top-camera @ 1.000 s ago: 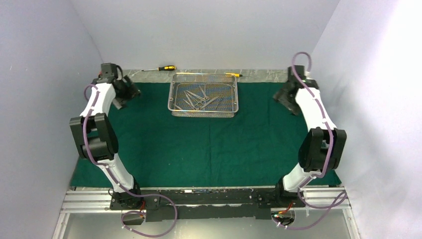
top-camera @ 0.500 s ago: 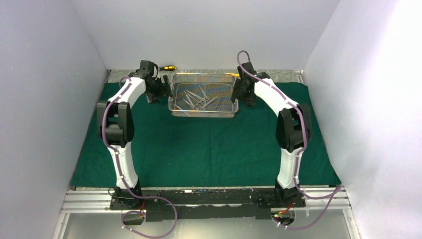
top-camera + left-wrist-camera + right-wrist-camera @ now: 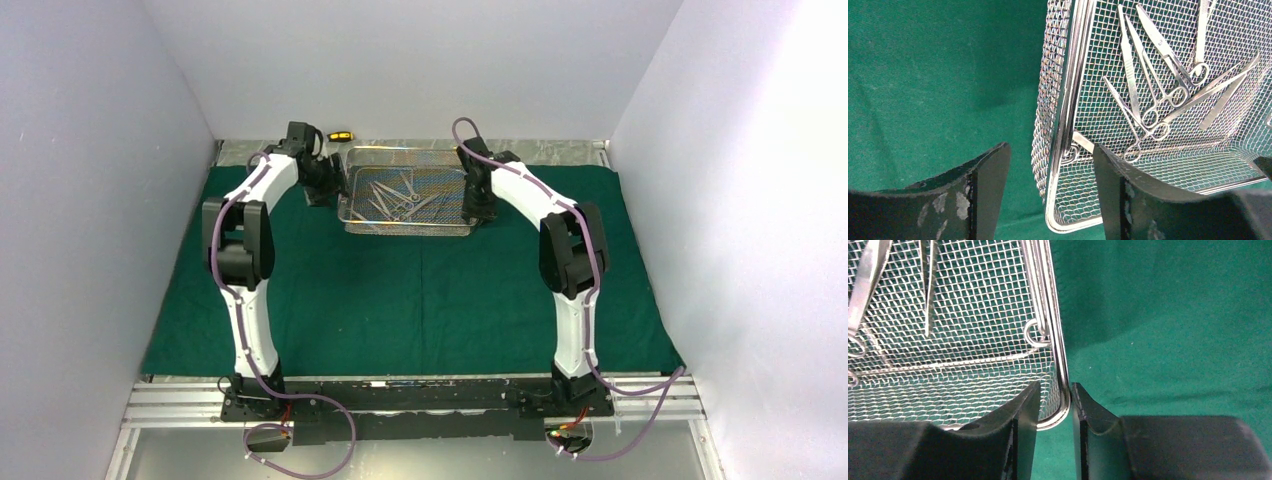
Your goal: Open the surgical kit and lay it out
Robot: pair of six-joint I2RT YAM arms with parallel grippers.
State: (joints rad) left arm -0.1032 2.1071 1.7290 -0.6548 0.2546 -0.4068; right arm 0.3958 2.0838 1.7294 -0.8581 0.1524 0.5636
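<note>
Overhead, the dark green cloth (image 3: 420, 300) lies spread flat over the table (image 3: 540, 148). The wire-mesh tray (image 3: 405, 229) sits on the cloth at the far middle, with steel instruments (image 3: 405, 198) heaped inside. The left gripper (image 3: 325, 188) hangs at the tray's left short side and the right gripper (image 3: 481, 205) at its right short side. A yellow-and-black screwdriver (image 3: 342, 135) lies beyond the cloth's far edge, behind the left wrist.

From the left wrist, the jaws stand wide apart astride the tray's side wall. One finger (image 3: 990, 185) is over bare cloth outside and the other (image 3: 1110, 185) over the mesh floor inside, neither touching the rim.

From the right wrist, the jaws are narrow but not closed, with the rim near the tray's corner between them. A sliver of mesh shows between the inside finger (image 3: 1023, 415) and the wire. The outside finger (image 3: 1090, 412) sits just beside the wire; whether it touches, I cannot tell.
</note>
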